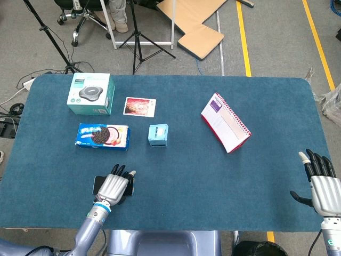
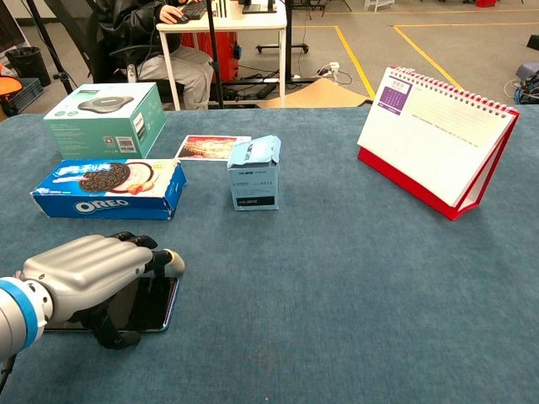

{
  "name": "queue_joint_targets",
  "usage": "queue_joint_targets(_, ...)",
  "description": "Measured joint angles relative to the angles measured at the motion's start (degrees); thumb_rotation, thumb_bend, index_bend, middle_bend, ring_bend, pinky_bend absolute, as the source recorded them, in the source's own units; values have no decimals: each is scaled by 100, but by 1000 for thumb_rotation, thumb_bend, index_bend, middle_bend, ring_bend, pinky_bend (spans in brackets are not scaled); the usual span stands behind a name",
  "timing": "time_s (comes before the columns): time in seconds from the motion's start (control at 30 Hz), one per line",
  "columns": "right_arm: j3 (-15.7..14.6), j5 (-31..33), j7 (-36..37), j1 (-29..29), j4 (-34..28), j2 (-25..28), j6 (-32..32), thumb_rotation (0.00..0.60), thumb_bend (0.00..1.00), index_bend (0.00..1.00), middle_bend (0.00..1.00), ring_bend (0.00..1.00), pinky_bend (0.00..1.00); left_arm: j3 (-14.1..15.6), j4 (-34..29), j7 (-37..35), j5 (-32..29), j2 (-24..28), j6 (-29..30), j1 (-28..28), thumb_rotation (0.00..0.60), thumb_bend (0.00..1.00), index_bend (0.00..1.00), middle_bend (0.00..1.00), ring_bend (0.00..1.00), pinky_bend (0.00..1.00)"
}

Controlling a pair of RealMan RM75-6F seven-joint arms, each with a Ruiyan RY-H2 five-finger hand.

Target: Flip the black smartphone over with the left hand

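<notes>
The black smartphone (image 2: 156, 305) lies flat on the blue table near the front left edge, mostly covered by my left hand (image 2: 88, 271). The fingers bend down over the phone's far edge and the thumb sits against its near edge, so the hand spans it across its width. In the head view the left hand (image 1: 114, 185) hides all but the two ends of the phone (image 1: 97, 184). My right hand (image 1: 322, 188) hovers at the front right corner, fingers apart and holding nothing; the chest view does not show it.
An Oreo box (image 2: 109, 188) lies just beyond the phone. Behind it are a teal box (image 2: 105, 118) and a photo card (image 2: 213, 147). A small light-blue carton (image 2: 253, 174) stands mid-table. A red desk calendar (image 2: 442, 147) stands at the right.
</notes>
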Motion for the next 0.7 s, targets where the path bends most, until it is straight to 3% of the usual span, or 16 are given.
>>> queue_joint_targets(0.4, 5, 3, 53, 2, 13, 7, -3, 600, 0, 84, 0, 0, 0, 37, -35, -394, 356, -9, 228, 33, 600, 312, 267, 279, 0, 0)
queue_joint_targets(0.7, -2, 2, 24, 2, 1, 4, -7, 600, 0, 84, 0, 0, 0, -136, -409, -1613, 1052, 346, 249, 146, 600, 311, 273, 282, 0, 0)
